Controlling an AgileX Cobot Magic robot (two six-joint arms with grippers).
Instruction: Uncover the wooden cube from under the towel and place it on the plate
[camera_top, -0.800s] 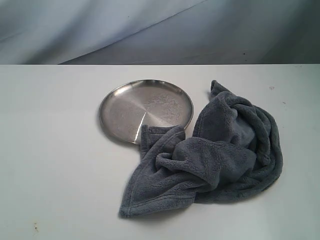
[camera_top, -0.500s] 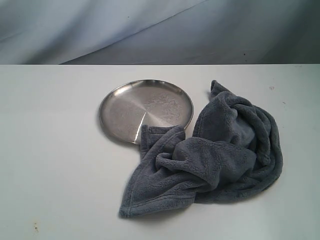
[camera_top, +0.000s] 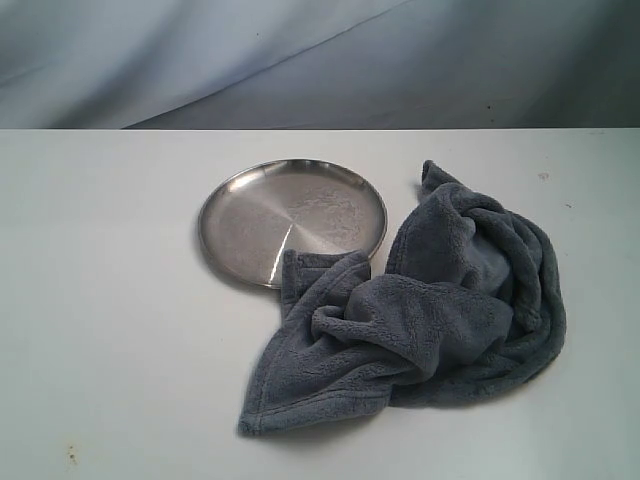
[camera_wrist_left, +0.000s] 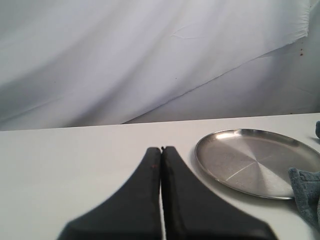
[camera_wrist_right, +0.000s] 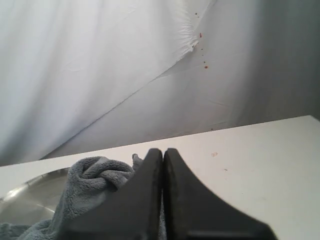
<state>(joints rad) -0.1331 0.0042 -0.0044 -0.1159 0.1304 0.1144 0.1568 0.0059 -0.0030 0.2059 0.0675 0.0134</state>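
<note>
While the left end effector and right end effector are hanging pressed together, the towel ahead of the right one is seemingly hiding the wooden cube, the plate lying bare.

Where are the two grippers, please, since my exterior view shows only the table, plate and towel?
Observer: The left gripper is shut and empty, with the plate ahead of it.
Operator: And the other one?
Observer: The right gripper is shut too, with the towel bunched just beyond its tips.
Operator: Does either wrist camera show the wooden cube?
Observer: No, neither wrist view shows it.
</note>
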